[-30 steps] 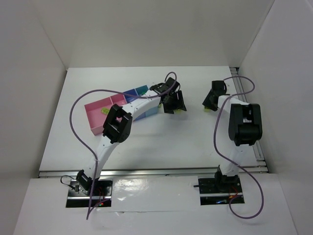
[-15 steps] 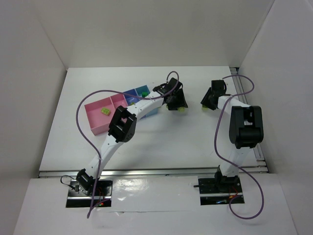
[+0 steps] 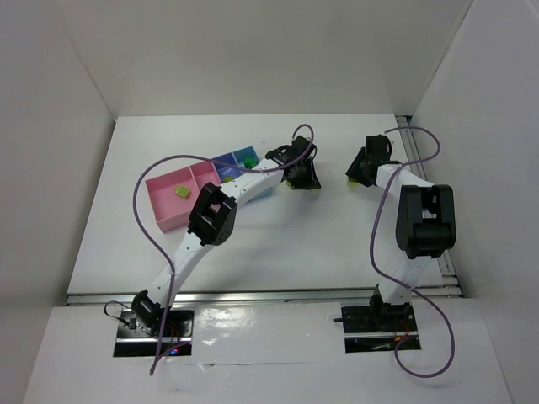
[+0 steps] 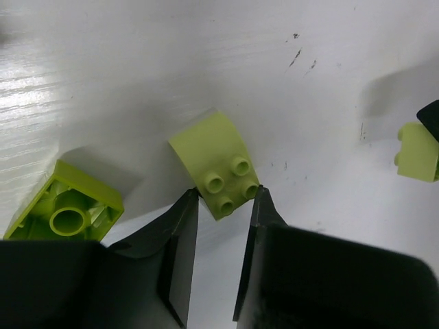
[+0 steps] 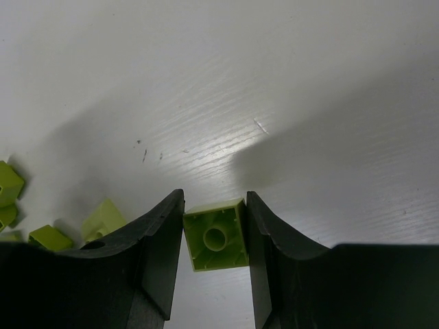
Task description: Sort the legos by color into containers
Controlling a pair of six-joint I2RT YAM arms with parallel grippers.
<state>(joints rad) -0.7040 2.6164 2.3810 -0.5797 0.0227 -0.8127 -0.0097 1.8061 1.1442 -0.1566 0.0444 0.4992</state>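
Plainly, white walls (image 3: 253,50) enclose the scuffed table (image 3: 295,244) holding containers (image 3: 162,199).

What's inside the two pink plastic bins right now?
One small yellow-green plastic brick lies in the leftmost pink bin. The second pink bin shows no brick, but the left arm covers its near corner.

The curved brick (image 4: 218,171) and hollow-bottomed brick (image 5: 216,238) are showing yellow-green against the white table (image 3: 337,227); the bins (image 3: 166,204) are showing pink and blue.

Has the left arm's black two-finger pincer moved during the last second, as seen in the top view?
Yes, slightly: the left pincer shifted rightward and upward in the picture, away from the row of joined pink and blue plastic bins.
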